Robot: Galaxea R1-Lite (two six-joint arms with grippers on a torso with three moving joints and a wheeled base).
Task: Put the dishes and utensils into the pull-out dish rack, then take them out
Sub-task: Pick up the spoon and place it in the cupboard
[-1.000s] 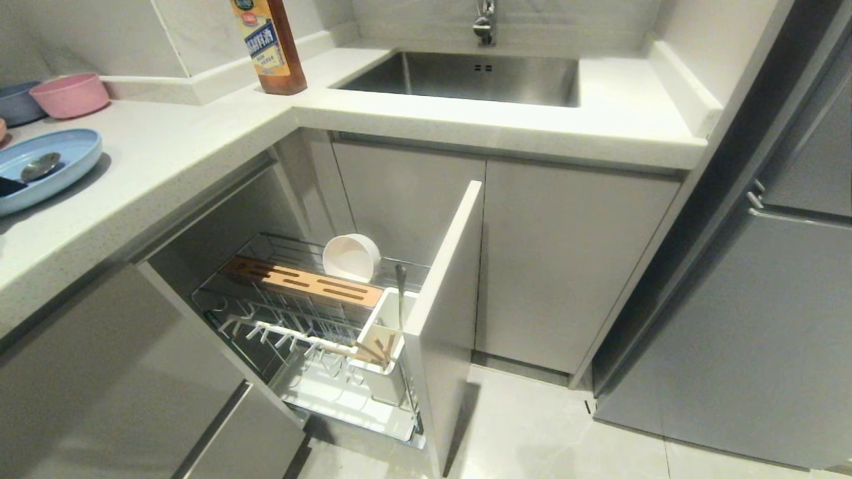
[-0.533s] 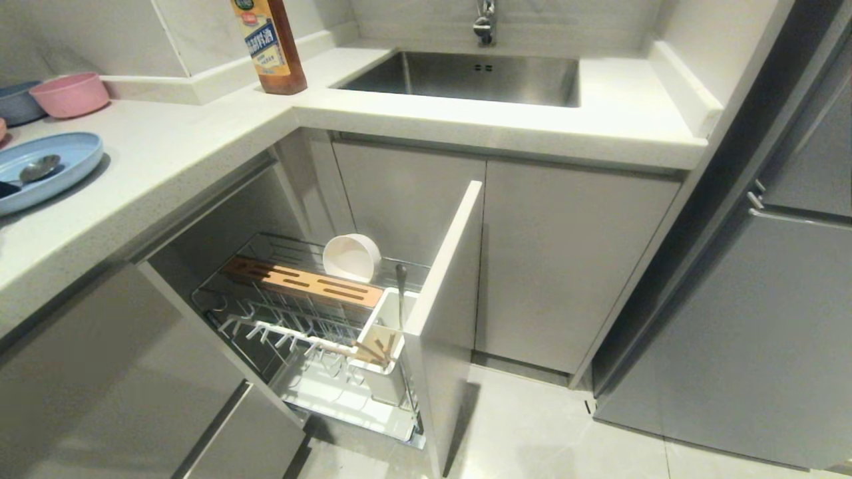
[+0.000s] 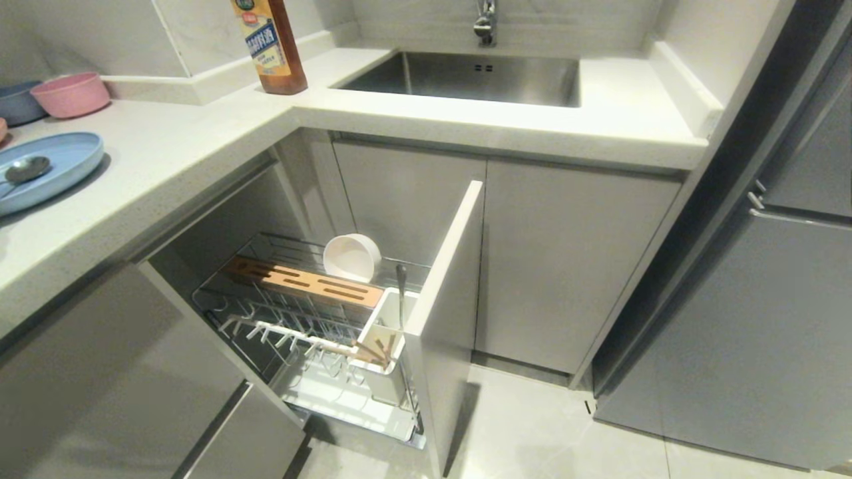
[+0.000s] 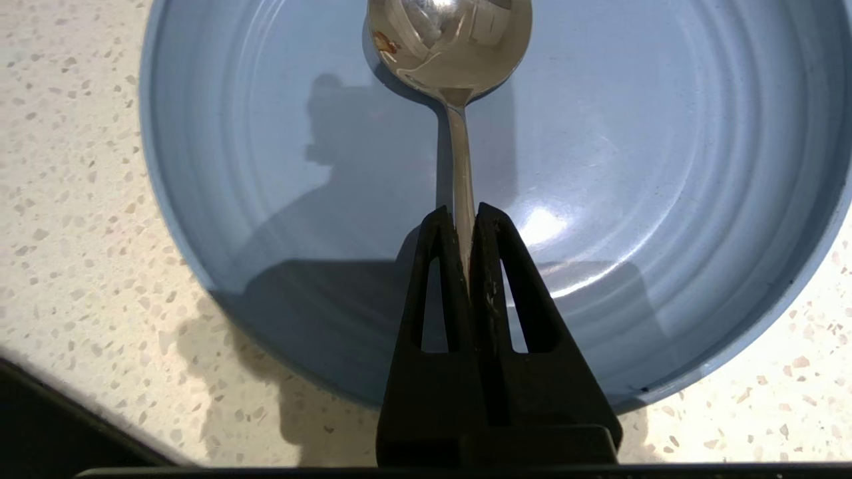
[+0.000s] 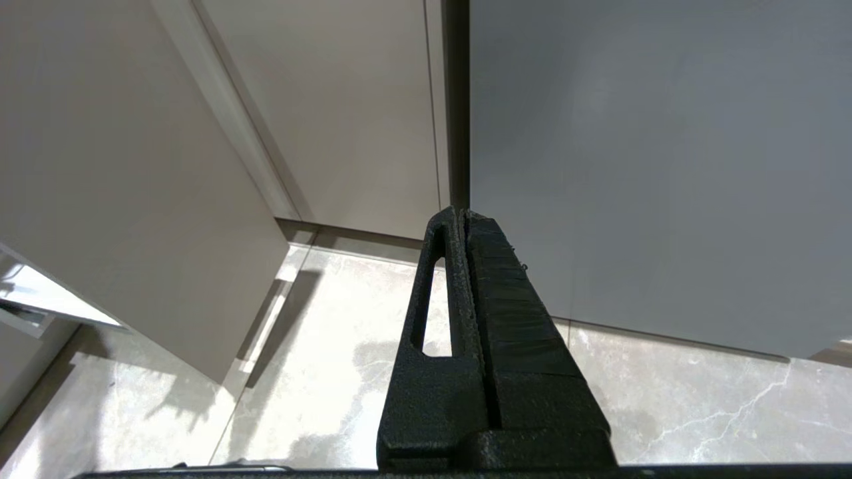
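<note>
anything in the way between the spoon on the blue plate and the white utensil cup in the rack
Nothing visible blocks it. The left claw is shut on the spoon over the blue plate; the rack is pulled out and the utensil cup, holding chopsticks, is open on top.

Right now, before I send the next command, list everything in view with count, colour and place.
plate: one, light blue, counter at left
spoon: one, steel, bowl over the plate, handle gripped
small bowls: two, pink and grey-blue, counter behind the plate
bottle: one, amber, counter corner
sink: one, steel, far counter
dish rack: one, chrome wire, pulled out
white bowl: one, in the rack
utensil cup: one, white, holding chopsticks
left hand: shut on the spoon
right hand: shut, by the cabinets, over the floor
</note>
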